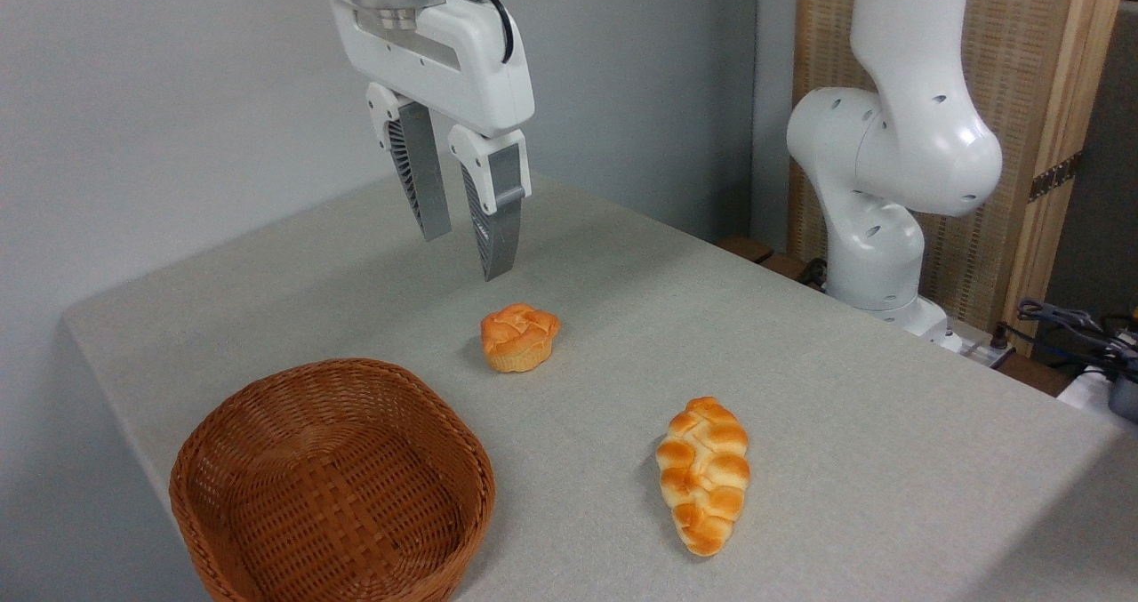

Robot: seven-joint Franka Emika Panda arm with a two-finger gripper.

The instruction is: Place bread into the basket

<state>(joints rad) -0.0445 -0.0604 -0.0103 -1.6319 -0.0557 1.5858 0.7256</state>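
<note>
From the fixed camera, the bread (520, 337), a round, glossy orange bun with a knotted top and paler base, sits upright on the grey matte table (845, 424), showing no long axis. The gripper (464, 251) hangs above it, ribbed grey fingers apart and empty. The woven wicker basket (331, 486) lies nearby; an oval braided loaf (703, 473) lies apart.

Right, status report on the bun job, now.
Gripper open, empty, hanging above the table. Round bun on the table, untouched, right of and behind the basket. Basket empty. Long braided loaf off to the right, not in the way.
</note>
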